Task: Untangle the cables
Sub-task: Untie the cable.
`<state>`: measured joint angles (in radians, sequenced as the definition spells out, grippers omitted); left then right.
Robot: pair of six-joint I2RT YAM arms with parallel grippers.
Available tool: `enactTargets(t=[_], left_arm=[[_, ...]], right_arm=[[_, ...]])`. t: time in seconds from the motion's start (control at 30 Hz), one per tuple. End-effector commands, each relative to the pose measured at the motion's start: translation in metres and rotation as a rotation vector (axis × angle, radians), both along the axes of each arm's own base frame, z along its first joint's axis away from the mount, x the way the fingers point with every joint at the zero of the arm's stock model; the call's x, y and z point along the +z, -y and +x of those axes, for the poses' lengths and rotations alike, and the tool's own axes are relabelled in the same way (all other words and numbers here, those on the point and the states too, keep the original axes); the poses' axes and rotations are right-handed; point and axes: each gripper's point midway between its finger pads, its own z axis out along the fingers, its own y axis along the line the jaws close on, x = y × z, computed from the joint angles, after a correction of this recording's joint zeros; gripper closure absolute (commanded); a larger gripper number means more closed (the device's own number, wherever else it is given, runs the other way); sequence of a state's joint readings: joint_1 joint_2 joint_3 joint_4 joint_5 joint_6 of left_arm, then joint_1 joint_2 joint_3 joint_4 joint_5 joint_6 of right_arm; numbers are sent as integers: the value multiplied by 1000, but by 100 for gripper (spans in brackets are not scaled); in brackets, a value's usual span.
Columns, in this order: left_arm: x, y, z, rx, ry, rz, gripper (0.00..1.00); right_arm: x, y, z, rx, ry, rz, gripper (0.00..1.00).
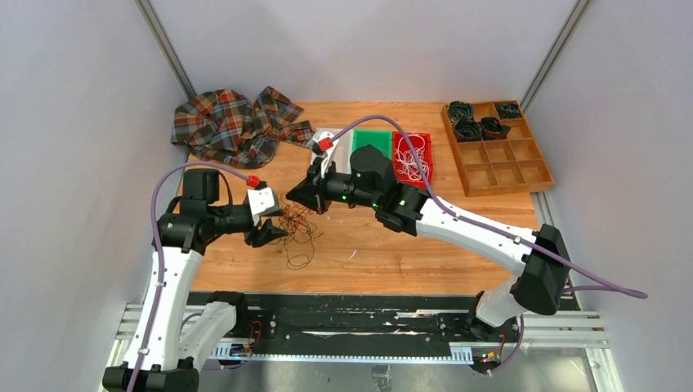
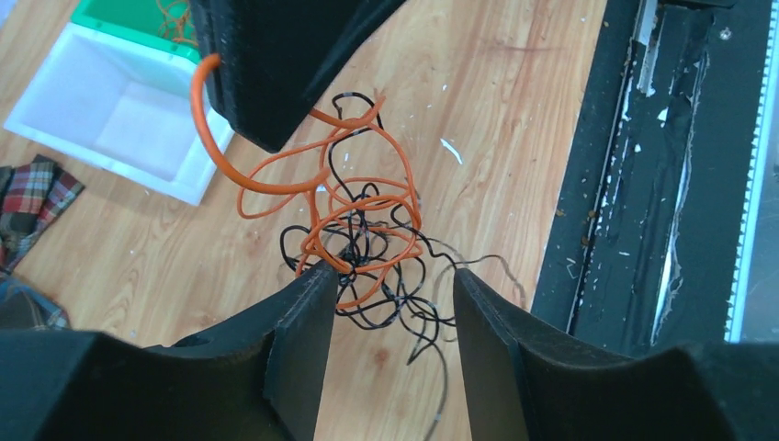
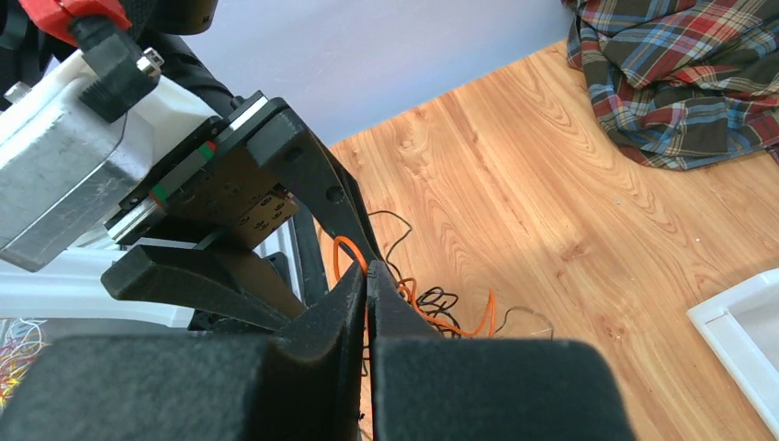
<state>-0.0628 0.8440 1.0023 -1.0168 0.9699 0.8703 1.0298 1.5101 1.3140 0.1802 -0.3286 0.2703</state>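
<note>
The cables (image 2: 367, 234) hang as one knot of orange and black strands above the tabletop (image 1: 384, 245), toward its left near part, directly between your two arms. An orange cable (image 2: 211, 138) rises out of the knot in a wide loop to the right end effector (image 3: 367, 285), whose fingers are pressed together with that strand apparently pinched at the tips. The black cable (image 2: 432, 335) is wound through the orange coils and trails loose toward the near edge. The left end effector (image 2: 393, 274) stands with its fingers apart, straddling the near side of the knot; one finger touches the strands, the other stands clear. Judged step: taking a second hold so the two colours can be drawn apart. You should close the left on black strands only; catching orange as well would likely tighten the knot. Take them low and hold the right steady. Pull slowly, away from the right arm, and watch whether the coils slide or bind. Beyond the knot sit a white bin (image 2: 119, 119) and a plaid cloth (image 1: 233, 122), both well apart from the work.
</note>
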Motion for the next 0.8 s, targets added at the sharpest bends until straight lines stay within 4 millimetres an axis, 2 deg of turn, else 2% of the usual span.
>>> enactTargets(t=[0.0,0.07,0.17,0.3,0.37,0.6,0.77], left_arm=[[6,3,4,16,51,-34,47],[-3,1,12,82,7,-45,48],[-13,-6,33,270,-32,-120,59],[-9,-12,45,370,38,-178,81],[-10,-14,47,396,29,-178,88],[-30,-22,48,367,-15,-44,91],[-41,-48,68,479,29,83,99]], right_arm=[[16,-1,-16,56,5,37,99],[22,-1,-21,80,3,56,99],[36,4,-26,93,23,76,99],[48,14,-21,60,47,77,100],[49,20,-16,35,46,61,100],[49,58,8,-117,48,35,99],[63,97,28,-225,22,73,99]])
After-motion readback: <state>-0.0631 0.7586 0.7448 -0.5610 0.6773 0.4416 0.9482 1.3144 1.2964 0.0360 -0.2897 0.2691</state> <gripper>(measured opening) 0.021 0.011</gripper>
